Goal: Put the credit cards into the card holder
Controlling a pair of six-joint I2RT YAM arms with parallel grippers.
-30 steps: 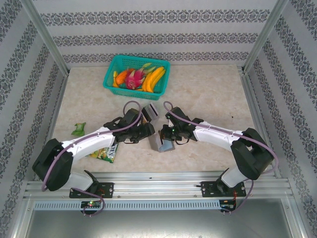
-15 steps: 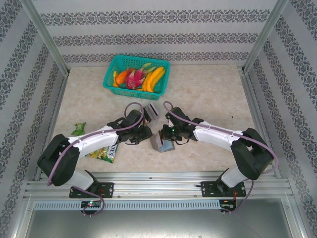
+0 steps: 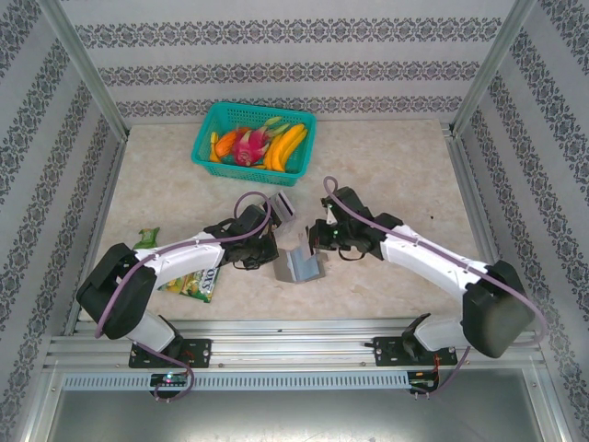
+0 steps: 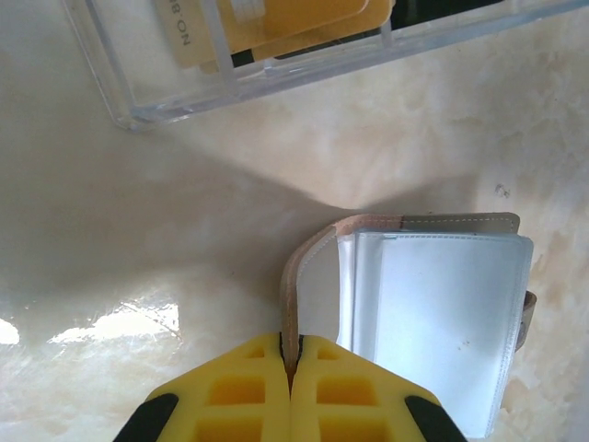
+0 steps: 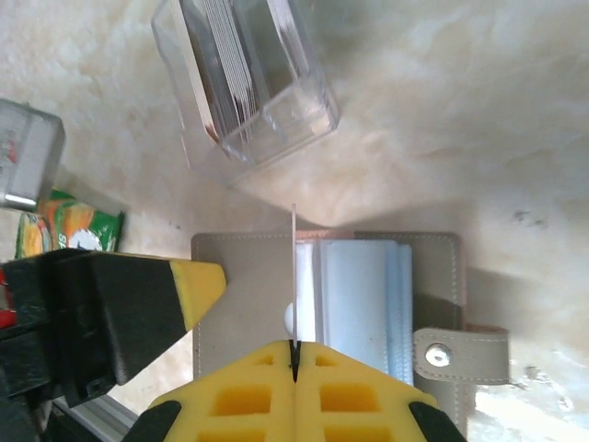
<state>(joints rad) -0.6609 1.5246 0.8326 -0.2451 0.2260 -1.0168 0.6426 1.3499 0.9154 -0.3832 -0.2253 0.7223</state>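
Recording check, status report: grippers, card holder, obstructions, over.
Left gripper shut on cover edge of card holder. Right gripper shut on thin card, edge-on over open holder. Clear box beyond, apart.

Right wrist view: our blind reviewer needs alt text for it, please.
The right gripper, shut on a thin credit card seen edge-on, holds it over the open grey card holder. A clear box of cards lies beyond.

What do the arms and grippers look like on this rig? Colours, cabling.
The left arm and right arm have white links with black joint housings and a mauve cable looped along each. The left gripper and right gripper carry yellow fingers with rectangular recesses, on black mounts.
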